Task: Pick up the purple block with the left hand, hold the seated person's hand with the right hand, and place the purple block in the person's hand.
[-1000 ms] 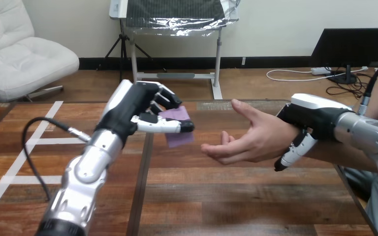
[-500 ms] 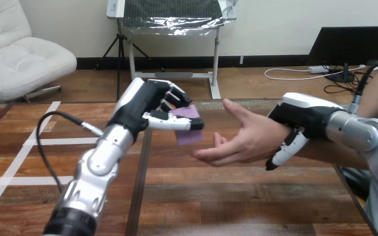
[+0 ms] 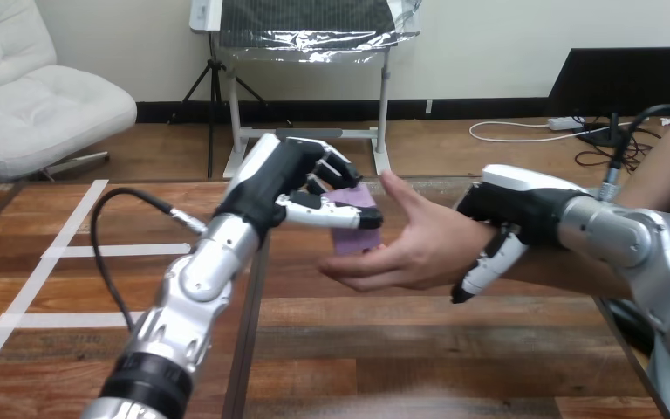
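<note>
My left hand (image 3: 292,179) is raised above the table's middle, its fingers and thumb curled round the purple block (image 3: 355,223). The block hangs just at the fingertips of the person's hand (image 3: 419,243), which is held open on its edge, thumb up, reaching in from the right. My right hand (image 3: 513,209) sits over the person's wrist (image 3: 480,255) with fingers curled down round its near side. The block's lower edge is close to the person's fingers; whether they touch I cannot tell.
The wooden table (image 3: 419,349) stretches below both arms, with white tape lines (image 3: 26,297) at its left. A black cable (image 3: 126,229) loops out from my left forearm. The person's forearm (image 3: 576,275) runs to the right edge.
My left hand has carried the purple block rightward until it reaches the person's fingertips. My right hand and the person's hand have shifted left together.
</note>
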`<state>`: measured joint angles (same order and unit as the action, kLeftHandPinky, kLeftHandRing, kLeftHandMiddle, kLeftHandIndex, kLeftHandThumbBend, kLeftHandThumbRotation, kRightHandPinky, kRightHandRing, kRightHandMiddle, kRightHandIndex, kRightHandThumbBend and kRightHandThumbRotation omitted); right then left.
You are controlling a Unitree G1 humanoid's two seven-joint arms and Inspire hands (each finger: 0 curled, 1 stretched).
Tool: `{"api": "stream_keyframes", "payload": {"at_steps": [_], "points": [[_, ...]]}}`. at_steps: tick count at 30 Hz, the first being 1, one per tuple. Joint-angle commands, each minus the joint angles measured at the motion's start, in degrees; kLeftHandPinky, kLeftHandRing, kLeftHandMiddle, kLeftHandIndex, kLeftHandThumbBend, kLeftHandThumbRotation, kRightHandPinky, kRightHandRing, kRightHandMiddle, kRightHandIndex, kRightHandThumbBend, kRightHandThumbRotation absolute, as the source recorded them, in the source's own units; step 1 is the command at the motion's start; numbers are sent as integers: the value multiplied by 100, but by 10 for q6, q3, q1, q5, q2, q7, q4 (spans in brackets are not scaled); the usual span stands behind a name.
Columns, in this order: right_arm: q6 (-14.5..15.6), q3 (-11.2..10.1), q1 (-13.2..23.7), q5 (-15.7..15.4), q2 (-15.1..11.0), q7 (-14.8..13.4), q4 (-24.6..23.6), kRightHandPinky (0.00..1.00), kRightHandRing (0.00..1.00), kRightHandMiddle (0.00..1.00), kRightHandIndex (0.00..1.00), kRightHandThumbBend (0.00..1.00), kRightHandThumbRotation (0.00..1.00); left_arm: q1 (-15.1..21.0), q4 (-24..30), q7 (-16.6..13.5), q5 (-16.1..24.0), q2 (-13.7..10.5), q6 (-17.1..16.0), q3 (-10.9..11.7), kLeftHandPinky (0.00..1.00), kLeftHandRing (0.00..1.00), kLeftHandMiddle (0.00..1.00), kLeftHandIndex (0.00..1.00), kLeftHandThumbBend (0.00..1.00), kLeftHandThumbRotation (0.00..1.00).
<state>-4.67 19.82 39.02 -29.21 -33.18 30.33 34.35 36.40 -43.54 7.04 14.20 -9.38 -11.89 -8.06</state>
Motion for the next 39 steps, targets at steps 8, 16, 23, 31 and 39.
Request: {"api": "stream_keyframes", "payload": {"at_steps": [8,16,23,31,39], "points": [[-3,4,12,11,37,2,-18,26,33,40,42,84,15,69,-29,-11,-5,23,-21,1,34,42,46,46,65,0],[7,5,9,8,42,6,-31,26,33,40,41,84,15,76,-39,-9,-8,35,-26,-2,33,41,45,46,64,0],[19,5,6,9,45,9,-46,27,35,42,41,84,15,77,-41,-8,-9,44,-20,-3,32,40,46,47,64,0],[24,3,-1,10,45,9,-61,27,35,42,42,83,15,74,-43,-5,-10,52,-19,-7,32,40,46,47,65,0],[24,1,-8,12,41,10,-72,27,35,43,43,83,15,68,-43,-5,-9,54,-21,-12,31,39,45,47,65,0]]}}
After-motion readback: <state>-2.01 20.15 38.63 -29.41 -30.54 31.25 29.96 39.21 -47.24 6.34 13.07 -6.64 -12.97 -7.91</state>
